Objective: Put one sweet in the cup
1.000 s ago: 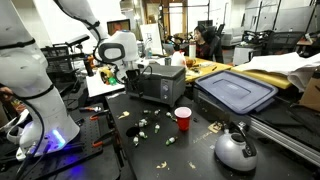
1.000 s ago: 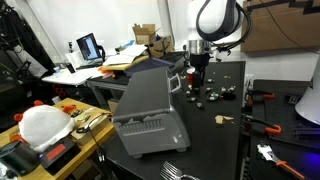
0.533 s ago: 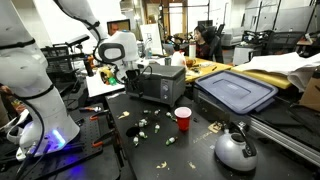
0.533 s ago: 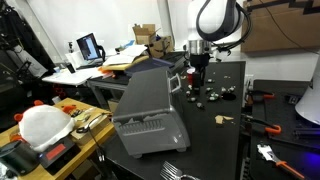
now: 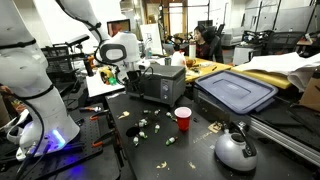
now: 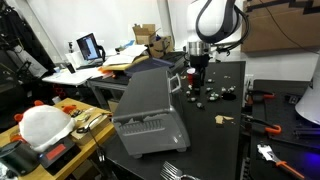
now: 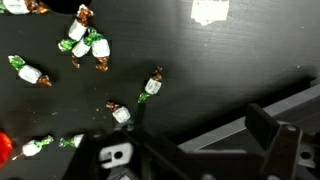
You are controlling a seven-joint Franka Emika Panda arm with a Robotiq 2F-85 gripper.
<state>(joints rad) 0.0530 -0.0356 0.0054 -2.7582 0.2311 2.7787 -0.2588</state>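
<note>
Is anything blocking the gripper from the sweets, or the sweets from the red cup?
Nothing visible does. The open gripper hangs above the loose sweets on the black table, and the red cup stands upright beside them, mouth uncovered.

Red cup (image 5: pixel 183 118) upright, seemingly empty, wrapped sweets (image 7: pixel 150 88) scattered nearby

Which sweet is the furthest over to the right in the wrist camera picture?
The green-and-white wrapped sweet lying tilted near the middle of the wrist view. Every other sweet lies to its left, and only bare dark table is to its right.
</note>
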